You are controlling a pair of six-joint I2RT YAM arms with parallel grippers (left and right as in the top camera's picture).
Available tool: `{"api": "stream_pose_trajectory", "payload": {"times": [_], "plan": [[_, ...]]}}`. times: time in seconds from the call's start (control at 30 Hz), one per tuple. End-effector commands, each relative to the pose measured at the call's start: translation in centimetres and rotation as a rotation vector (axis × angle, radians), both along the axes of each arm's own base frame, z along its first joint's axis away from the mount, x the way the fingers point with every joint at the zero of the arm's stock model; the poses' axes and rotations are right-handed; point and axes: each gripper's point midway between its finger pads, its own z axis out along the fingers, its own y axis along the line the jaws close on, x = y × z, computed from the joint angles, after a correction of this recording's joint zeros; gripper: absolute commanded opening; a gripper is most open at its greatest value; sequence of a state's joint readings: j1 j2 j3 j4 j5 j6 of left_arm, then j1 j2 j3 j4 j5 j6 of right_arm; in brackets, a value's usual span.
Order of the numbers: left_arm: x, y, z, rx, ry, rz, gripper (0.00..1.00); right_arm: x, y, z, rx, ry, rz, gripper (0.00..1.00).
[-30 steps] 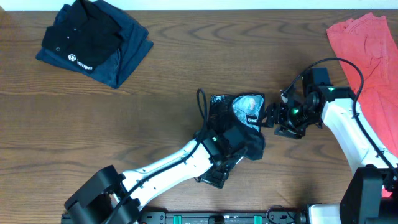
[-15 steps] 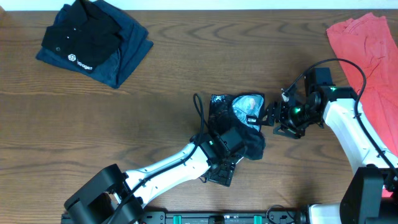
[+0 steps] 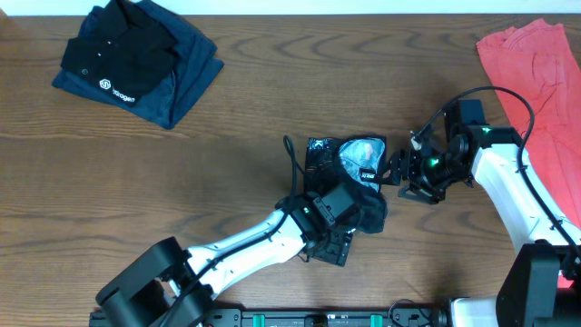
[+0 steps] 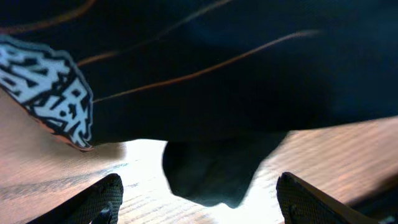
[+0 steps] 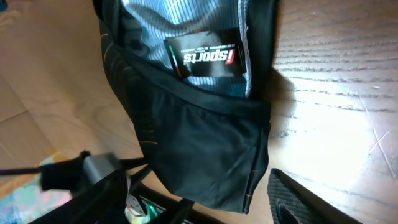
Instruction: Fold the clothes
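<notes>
Table (image 3: 227, 163), jersey (image 3: 356, 156) unmoved, left fingers (image 4: 102, 198) shifted

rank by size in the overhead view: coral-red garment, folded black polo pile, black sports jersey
1-2. coral-red garment and folded black polo pile: about alike, red one cropped by frame
3. black sports jersey, partly under the left arm

The jersey (image 3: 370, 211) is thin, smooth black cloth with a ribbed pale lining. The table (image 3: 227, 163) is grained, faintly glossy wood. At two o'clock lies a matt coral-red garment (image 3: 536, 64).
</notes>
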State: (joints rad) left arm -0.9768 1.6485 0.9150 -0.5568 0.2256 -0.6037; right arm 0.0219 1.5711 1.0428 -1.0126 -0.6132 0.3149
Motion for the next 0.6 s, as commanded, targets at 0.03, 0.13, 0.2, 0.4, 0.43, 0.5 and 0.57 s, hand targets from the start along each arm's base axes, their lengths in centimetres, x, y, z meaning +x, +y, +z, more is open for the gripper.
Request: {"api": "stream_pose_trajectory", "payload": {"times": [0.03, 0.13, 0.2, 0.4, 0.43, 0.5, 0.57], "plan": [[1.2, 1.4, -0.8, 0.046, -0.016, 0.055, 0.81, -0.3, 0.2, -0.1, 0.023, 0.026, -0.011, 0.7], [2.4, 2.1, -0.9, 0.062, -0.046, 0.077, 0.8, -0.4, 0.3, 0.0, 0.027, 0.031, -0.011, 0.69], [3.3, 2.6, -0.9, 0.076, -0.077, 0.095, 0.8, -0.5, 0.4, 0.0, 0.035, 0.035, -0.011, 0.69], [5.5, 3.2, -0.7, 0.095, -0.158, 0.137, 0.79, -1.3, 0.7, 0.2, 0.048, 0.068, -0.001, 0.68], [5.9, 3.3, -0.7, 0.1, -0.178, 0.145, 0.79, -1.5, 0.8, 0.2, 0.048, 0.073, 0.003, 0.68], [6.8, 3.7, -0.6, 0.112, -0.214, 0.167, 0.8, -1.8, 0.8, 0.2, 0.047, 0.087, 0.004, 0.67], [7.5, 3.9, -0.4, 0.12, -0.239, 0.18, 0.79, -2.0, 0.8, 0.2, 0.047, 0.095, 0.005, 0.67]]}}
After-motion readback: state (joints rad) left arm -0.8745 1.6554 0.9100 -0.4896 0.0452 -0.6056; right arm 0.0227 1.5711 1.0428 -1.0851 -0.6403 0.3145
